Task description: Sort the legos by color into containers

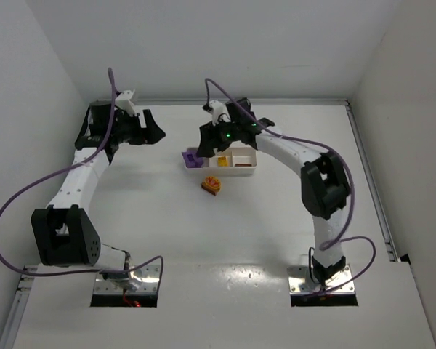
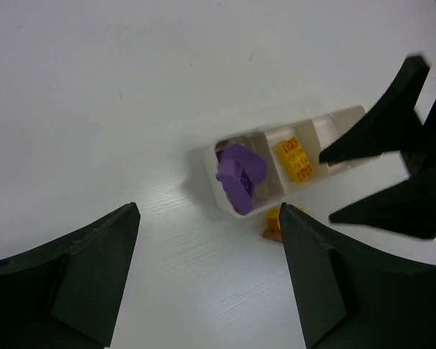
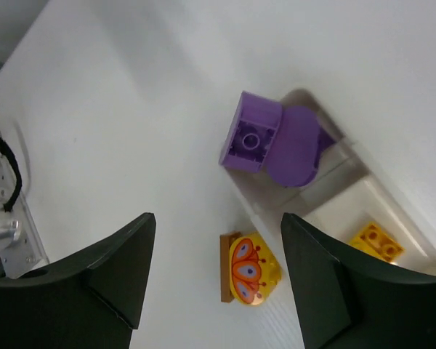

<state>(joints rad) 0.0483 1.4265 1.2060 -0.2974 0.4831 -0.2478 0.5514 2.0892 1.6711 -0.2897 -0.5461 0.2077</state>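
While R gripper (image 3: 218,218) gapes, purple lego (image 3: 276,145) sits in tray (image 3: 334,214).

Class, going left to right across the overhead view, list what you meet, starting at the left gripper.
left gripper → purple lego → loose yellow-orange lego → reddish-brown lego

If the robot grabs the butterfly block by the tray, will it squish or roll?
Probably no squishing: the butterfly block looks like hard, shiny plastic. Its rounded side might let it rock if nudged, though its flat brown edge should steady it. Being small, it's likely light.
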